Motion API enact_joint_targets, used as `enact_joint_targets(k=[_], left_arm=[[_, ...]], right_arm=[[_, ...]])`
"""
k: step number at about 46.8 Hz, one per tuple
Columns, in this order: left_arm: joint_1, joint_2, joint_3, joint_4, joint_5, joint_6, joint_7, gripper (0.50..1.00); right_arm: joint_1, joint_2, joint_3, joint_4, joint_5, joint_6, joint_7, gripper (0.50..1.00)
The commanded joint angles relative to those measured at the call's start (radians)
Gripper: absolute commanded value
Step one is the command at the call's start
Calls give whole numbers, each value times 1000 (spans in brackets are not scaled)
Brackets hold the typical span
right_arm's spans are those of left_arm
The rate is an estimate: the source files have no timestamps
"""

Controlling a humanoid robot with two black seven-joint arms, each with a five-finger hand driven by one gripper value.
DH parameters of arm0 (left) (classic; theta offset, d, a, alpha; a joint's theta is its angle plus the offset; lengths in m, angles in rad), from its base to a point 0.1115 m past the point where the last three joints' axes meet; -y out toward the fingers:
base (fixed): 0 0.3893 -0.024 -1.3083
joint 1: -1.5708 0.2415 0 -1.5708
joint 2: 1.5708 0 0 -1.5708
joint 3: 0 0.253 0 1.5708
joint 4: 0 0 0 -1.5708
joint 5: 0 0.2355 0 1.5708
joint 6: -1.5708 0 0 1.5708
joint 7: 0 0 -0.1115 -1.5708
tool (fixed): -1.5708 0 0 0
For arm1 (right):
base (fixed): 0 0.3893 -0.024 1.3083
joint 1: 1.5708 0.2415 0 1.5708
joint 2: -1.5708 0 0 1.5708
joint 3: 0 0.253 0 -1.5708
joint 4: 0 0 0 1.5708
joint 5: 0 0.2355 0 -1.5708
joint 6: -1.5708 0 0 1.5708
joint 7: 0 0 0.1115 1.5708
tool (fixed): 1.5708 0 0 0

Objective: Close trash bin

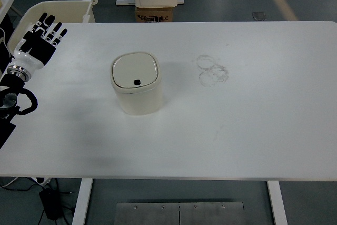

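Note:
A cream trash bin point(136, 84) stands upright on the white table point(237, 119), left of the middle. Its rounded square lid lies flat and shut, with a small black button near the front edge. My left hand point(43, 36) hovers over the table's far left corner, well to the left of the bin, fingers spread and holding nothing. The right arm is out of view.
Faint ring marks point(211, 69) stain the table to the right of the bin. Beyond the far edge stand a white plastic container point(63, 11) at the left and a cardboard box point(154, 13) under a white stand.

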Motion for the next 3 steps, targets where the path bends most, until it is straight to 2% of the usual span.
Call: enact_joint_targets(k=[1, 3], left_arm=[[0, 6, 0, 0, 0, -1, 0, 1000], [0, 5, 0, 0, 2, -1, 0, 1000]], right_arm=[[-1, 0, 0, -2, 19, -2, 0, 993], [-3, 0, 1, -2, 20, -2, 0, 993]])
